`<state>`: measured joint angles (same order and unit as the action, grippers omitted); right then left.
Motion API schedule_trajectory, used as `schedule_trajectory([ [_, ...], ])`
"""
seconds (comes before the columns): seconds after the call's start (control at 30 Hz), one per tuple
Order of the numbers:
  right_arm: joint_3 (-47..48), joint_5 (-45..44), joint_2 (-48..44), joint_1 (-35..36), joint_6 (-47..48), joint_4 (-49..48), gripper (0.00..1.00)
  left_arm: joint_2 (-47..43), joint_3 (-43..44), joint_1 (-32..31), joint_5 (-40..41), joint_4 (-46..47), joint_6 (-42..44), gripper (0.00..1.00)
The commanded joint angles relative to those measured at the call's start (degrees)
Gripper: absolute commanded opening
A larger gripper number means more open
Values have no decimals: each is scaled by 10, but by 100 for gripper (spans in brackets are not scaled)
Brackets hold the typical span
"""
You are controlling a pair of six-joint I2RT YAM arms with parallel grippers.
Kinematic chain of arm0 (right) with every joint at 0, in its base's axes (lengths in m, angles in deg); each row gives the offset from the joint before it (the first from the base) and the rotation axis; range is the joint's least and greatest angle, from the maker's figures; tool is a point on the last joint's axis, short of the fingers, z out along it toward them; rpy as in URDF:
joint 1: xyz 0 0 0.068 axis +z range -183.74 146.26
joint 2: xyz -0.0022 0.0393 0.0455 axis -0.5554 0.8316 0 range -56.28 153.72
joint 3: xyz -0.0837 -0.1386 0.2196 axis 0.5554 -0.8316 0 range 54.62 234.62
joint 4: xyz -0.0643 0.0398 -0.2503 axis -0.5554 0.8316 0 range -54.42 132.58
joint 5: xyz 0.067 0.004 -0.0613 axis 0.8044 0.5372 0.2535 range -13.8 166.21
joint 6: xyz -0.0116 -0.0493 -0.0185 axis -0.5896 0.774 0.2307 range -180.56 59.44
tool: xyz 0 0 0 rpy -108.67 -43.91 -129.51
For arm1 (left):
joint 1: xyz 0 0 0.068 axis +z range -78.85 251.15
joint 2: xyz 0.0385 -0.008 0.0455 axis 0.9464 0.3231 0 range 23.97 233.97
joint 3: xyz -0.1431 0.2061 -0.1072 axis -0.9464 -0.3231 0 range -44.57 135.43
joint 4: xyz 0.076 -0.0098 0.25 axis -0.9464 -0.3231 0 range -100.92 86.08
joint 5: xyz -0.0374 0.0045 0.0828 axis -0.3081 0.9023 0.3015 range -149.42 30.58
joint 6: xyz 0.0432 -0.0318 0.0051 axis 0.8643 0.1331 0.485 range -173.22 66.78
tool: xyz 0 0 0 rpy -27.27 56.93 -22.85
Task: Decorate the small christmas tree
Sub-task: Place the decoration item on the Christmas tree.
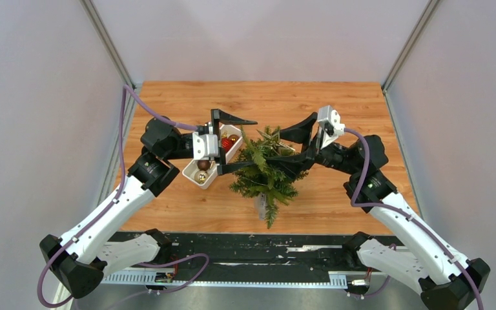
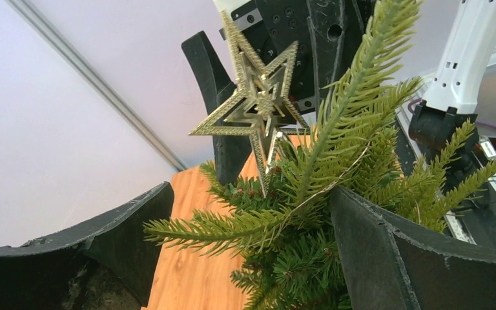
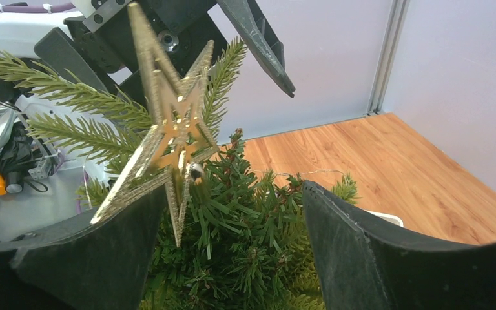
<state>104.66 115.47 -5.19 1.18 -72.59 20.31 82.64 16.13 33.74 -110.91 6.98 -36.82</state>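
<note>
Two hands are spread wide on either side of the small christmas tree (image 1: pixel 266 173), which stands near the middle of the wooden bench (image 1: pixel 336 103), between the arms. My left hand (image 1: pixel 252 143) is released, its fingers parted with green branches poking into the gap between them. My right hand (image 1: pixel 287 148) is likewise released, reaching into the crown from the opposite side. Neither hand grips anything that I can see. A gold openwork star (image 2: pixel 253 106) sits high at the top of the tree, tilted rather than upright. From both wrist views it appears to hang among the uppermost shoots, but I cannot tell whether it is properly seated on the top shoot or only resting against the needles. Just beside the tree, on my left, lies a white tray (image 1: pixel 190 173) holding several baubles, among them a red bauble (image 1: pixel 226 143). I judge the step in hand to be fitting the star as the topper, with the hanging of the baubles not yet begun. The next move calls for care: I should draw both hands straight back from the crown without snagging a branch or knocking the star loose. After that, my left hand is the nearer one to reach into the tray for a bauble.
</note>
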Motion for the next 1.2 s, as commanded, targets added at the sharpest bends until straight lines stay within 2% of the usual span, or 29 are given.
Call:
schedule_trajectory([
  [0.0, 24, -1, -11, 2, 10, 7, 81, -1, 18, 1, 4, 4, 12, 98],
  [0.73, 46, -33, -8, 2, 21, 19, 81, -6, 10, 1, 5, 5, 13, 98],
  [1.17, 61, -16, -8, 2, 14, 19, 81, -8, 5, 1, 5, 10, 15, 98],
])
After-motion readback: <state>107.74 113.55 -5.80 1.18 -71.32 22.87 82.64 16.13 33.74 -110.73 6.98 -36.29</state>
